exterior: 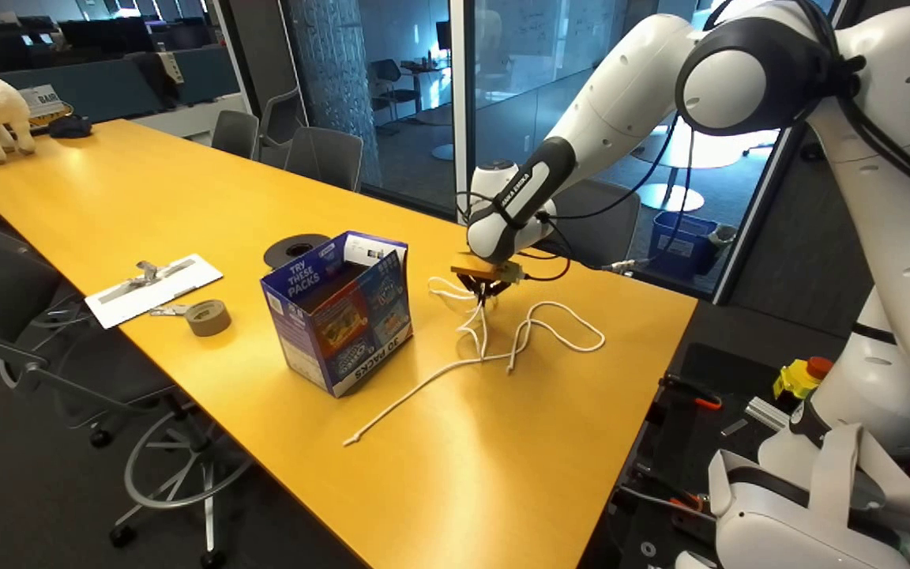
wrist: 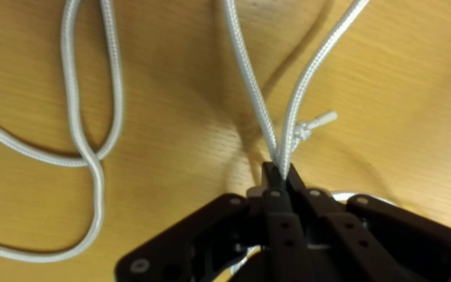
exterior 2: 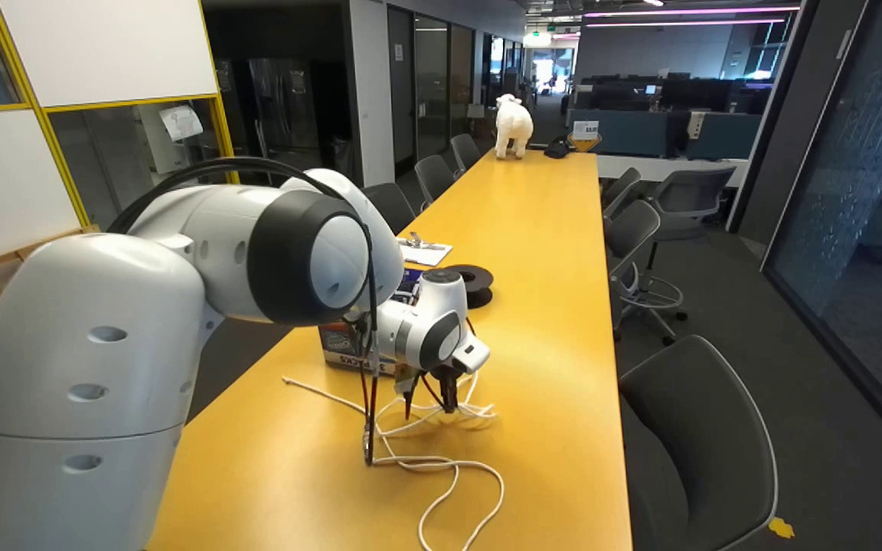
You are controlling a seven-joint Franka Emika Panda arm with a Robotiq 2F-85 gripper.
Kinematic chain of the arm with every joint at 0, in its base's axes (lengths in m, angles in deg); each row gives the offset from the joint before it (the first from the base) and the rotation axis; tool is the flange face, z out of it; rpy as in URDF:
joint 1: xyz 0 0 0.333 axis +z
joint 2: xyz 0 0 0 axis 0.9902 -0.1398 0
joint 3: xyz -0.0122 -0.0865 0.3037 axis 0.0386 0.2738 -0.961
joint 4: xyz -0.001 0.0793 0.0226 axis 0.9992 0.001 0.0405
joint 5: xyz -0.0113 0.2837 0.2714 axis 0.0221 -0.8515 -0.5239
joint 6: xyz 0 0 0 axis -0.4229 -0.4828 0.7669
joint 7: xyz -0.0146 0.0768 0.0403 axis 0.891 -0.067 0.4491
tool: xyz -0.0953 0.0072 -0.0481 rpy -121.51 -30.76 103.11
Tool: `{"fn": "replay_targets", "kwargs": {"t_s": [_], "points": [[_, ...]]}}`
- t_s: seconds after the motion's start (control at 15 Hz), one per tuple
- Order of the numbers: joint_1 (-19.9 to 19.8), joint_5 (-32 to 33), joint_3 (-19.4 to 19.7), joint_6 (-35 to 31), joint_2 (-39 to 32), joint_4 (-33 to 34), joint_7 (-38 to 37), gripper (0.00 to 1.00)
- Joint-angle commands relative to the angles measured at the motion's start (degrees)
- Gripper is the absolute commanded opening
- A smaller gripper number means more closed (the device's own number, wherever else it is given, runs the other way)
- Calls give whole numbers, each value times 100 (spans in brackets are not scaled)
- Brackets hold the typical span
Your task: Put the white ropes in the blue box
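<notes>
The white ropes lie in loose loops on the table. A long trailing rope (exterior: 455,366) runs towards the blue box's near side in an exterior view. My gripper (exterior: 483,296) points down among the ropes; its fingers (wrist: 282,172) are shut on a white rope (wrist: 253,82) whose two strands hang from the tips. A knotted end shows beside them. Another rope loop (wrist: 71,78) lies on the table at left in the wrist view. The blue box (exterior: 344,316) stands upright with its top open, apart from my gripper; the arm partly hides the box (exterior 2: 341,344) in an exterior view.
A black spool (exterior: 295,246) stands behind the blue box, near its rim. A tape roll (exterior: 208,318) and a white clipboard (exterior: 186,273) lie beyond the box. Chairs line both table sides. A white plush animal (exterior 2: 514,126) stands at the far end.
</notes>
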Motion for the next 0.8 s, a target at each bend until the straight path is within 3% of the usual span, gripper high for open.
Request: {"fn": "replay_targets", "kwargs": {"t_s": [0.0, 0.33, 0.73], "points": [[364, 166, 268, 95, 717, -12, -55, 2], [831, 774, 484, 417, 1594, 286, -503, 2], [1193, 1902, 293, 1202, 2321, 1197, -1940, 1]]}}
